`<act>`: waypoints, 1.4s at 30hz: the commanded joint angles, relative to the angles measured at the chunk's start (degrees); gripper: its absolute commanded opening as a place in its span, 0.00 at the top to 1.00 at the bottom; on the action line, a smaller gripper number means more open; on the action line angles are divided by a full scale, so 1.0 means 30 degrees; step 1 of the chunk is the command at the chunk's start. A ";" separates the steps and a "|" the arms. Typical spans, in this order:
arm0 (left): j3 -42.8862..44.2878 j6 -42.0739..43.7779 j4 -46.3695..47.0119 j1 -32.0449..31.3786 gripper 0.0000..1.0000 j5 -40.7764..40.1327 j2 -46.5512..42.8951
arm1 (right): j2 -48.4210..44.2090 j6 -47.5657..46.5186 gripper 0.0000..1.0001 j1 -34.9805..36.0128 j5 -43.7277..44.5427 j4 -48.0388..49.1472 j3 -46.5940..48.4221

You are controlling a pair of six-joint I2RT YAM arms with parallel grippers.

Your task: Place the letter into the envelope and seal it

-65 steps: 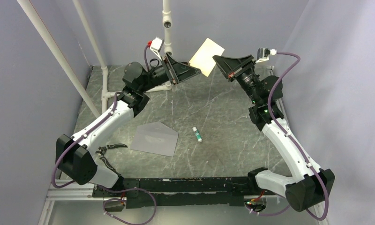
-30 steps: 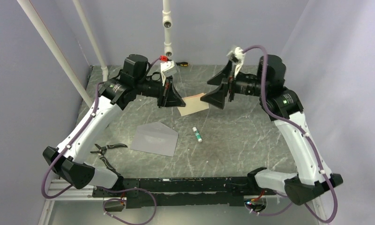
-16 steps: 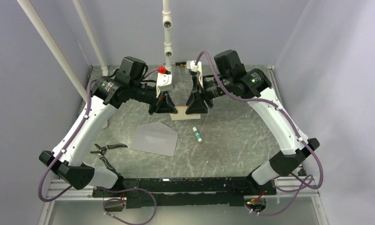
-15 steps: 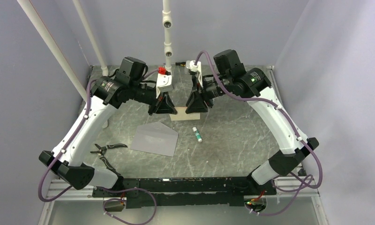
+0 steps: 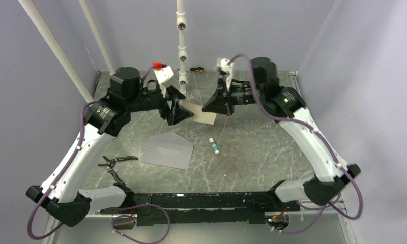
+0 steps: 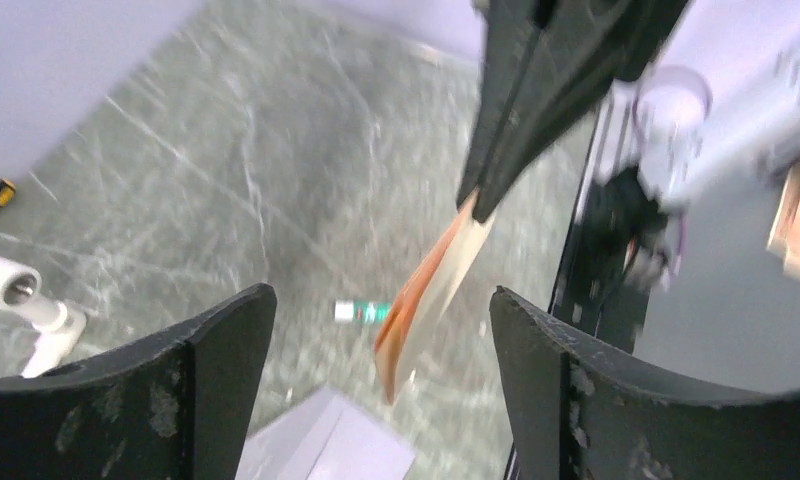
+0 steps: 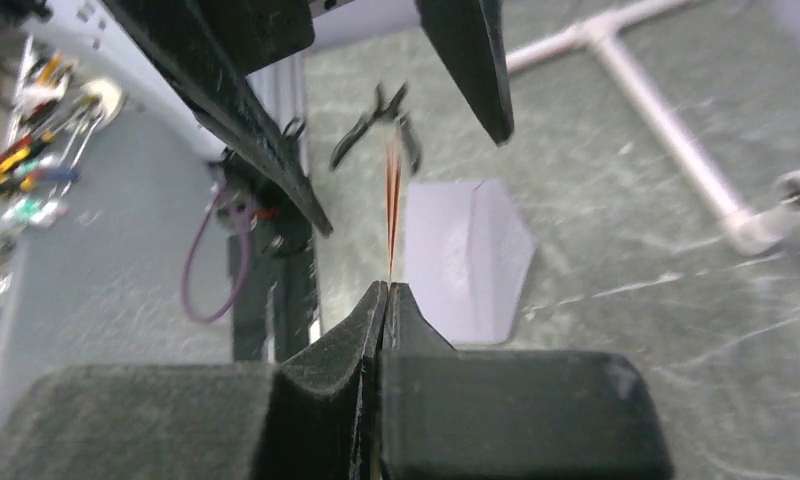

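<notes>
Right hand (image 7: 386, 290) clamped on one edge of the tan-orange letter (image 5: 201, 114), aloft over the table (image 5: 252, 152), free end between the wide-spread left hand (image 6: 381, 293), grey envelope (image 5: 167, 150) flat below.

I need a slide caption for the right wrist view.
Right gripper shut on the letter, seen edge-on; envelope on the table beyond.

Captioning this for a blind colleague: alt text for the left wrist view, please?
The right gripper, reaching in from above, is shut on the top edge of the tan-orange letter, which hangs above the marbled table. The left gripper, open, frames it in the foreground, with a corner of the grey envelope below.
</notes>
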 commanded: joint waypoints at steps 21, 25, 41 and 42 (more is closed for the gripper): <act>-0.2693 -2.0313 2.2048 0.0001 0.49 -0.0012 -0.1066 | -0.4560 1.9338 1.00 -0.0624 0.6169 2.8356 -0.8647; -0.2716 -1.9510 2.1064 -0.0007 0.76 -0.1019 -0.1463 | -0.4639 1.9831 1.00 -0.0613 0.6071 2.8510 -0.8888; -0.0420 -1.6936 1.6916 -0.0006 0.97 0.0720 -0.1116 | -0.3541 1.9713 0.44 -0.1537 0.1641 2.2169 -0.5278; -0.0141 -1.6752 1.6492 -0.0005 0.97 0.1129 -0.0954 | -0.3416 1.9634 0.44 -0.1597 0.1077 2.1880 -0.5008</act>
